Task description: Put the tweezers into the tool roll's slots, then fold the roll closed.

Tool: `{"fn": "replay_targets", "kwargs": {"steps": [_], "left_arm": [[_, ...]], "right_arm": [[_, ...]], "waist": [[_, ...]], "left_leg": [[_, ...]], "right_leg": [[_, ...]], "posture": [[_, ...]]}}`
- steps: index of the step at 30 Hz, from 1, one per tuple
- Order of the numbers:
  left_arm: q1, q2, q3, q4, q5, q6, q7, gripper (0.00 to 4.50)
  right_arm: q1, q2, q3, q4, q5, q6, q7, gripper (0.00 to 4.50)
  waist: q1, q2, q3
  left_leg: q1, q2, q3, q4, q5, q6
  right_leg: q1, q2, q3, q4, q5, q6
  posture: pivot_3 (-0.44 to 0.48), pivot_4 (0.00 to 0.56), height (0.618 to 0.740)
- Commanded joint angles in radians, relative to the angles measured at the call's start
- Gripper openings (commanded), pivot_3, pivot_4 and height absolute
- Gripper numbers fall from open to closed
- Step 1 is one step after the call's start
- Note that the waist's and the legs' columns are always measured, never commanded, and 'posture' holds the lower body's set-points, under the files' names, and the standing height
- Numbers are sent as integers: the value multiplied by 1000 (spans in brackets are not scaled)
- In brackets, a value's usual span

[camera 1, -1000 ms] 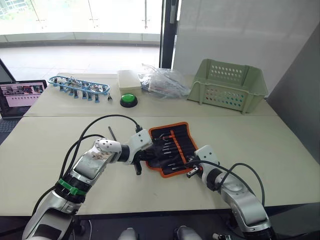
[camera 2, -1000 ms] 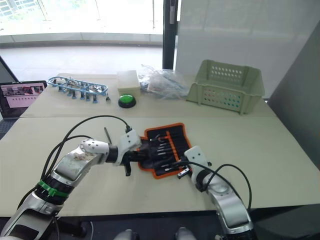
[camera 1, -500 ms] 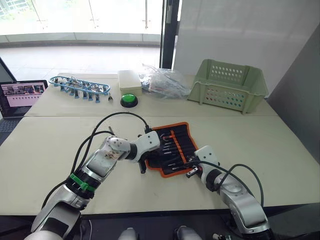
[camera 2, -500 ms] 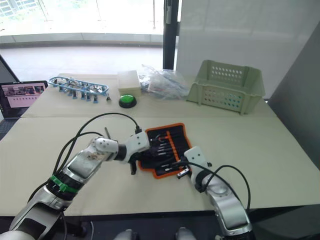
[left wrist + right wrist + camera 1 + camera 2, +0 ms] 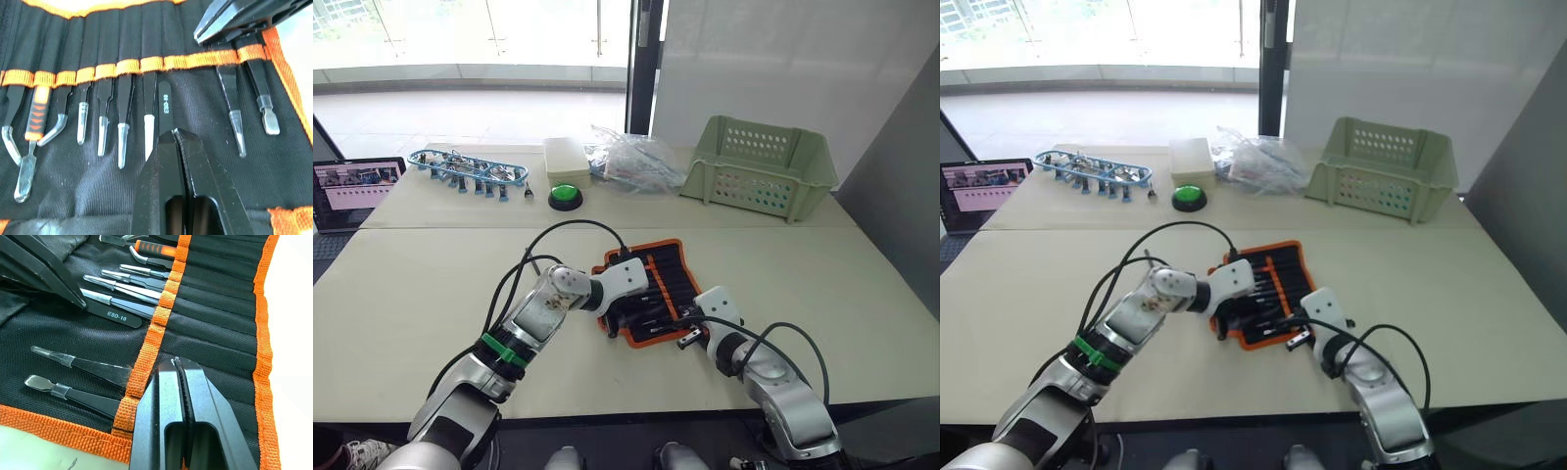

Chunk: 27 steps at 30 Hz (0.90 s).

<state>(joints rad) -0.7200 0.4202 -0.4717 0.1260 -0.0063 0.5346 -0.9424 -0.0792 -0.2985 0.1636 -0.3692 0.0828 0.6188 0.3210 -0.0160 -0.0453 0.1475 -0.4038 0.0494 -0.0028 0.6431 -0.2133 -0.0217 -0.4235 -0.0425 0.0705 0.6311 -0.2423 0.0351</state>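
Observation:
The tool roll lies open on the near table, black with orange edging. Several tweezers sit in the slots along the orange strip. My left gripper is over the roll's left half, shut on a black tweezer marked ESD-10, whose free end lies just short of the strip. My right gripper is shut with nothing in it, its tips resting on the roll beside the orange strip near the roll's near edge. It also shows as the right gripper in the left wrist view.
A pale green basket stands at the back right. A clear plastic bag, white box, green button, blue rack and laptop line the far table. Bare tabletop lies left and right of the roll.
My left gripper has moved right from the roll's left edge to over its inner face. The right arm has stayed put.

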Motion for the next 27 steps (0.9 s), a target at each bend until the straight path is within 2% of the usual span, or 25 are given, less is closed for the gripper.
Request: {"fn": "replay_targets", "kwargs": {"steps": [1,3,6,9,13,16,22,27], "left_arm": [[-41,14,62,-19,-28,8,-26,15],[-52,54,126,-28,-74,29,-67,15],[-57,95,197,-31,-147,66,-120,771],[-44,133,249,-17,-194,49,-168,1750],[-20,142,269,26,-182,-42,-167,3116],[6,126,246,56,-162,-141,-179,3116],[45,75,202,90,-129,-158,-161,3116],[68,75,180,130,-99,-189,-167,3116]], "right_arm": [[27,5,18,15,0,55,0,0],[26,9,21,17,-1,55,-2,0],[23,16,25,21,-4,54,-5,0],[20,22,29,26,-5,51,-7,0],[18,26,32,30,-5,48,-9,0],[12,31,35,40,-5,44,-9,0],[12,33,33,39,-7,44,-9,0],[18,35,32,33,-9,47,-11,0]], "waist": [[-2,0,0],[-5,0,0],[-9,0,0],[-8,0,0],[-6,0,0],[-8,0,0],[-8,0,0],[-9,0,0]], "left_leg": [[0,0,0,0,0,0],[0,0,0,0,0,0],[1,0,0,0,0,0],[1,0,0,0,0,0],[2,0,0,1,0,0],[2,0,0,1,0,0],[2,0,0,1,0,0],[3,0,0,1,0,0]], "right_leg": [[0,0,0,0,0,0],[0,0,0,1,0,0],[0,1,0,1,0,0],[0,0,0,1,0,0],[1,0,0,1,0,0],[1,0,0,2,0,0],[1,0,0,3,0,0],[1,1,1,5,0,-1]], "posture": [[0,150,725],[0,150,725],[0,150,725],[0,150,725],[0,150,725],[0,150,725],[0,150,725],[0,150,725]]}}
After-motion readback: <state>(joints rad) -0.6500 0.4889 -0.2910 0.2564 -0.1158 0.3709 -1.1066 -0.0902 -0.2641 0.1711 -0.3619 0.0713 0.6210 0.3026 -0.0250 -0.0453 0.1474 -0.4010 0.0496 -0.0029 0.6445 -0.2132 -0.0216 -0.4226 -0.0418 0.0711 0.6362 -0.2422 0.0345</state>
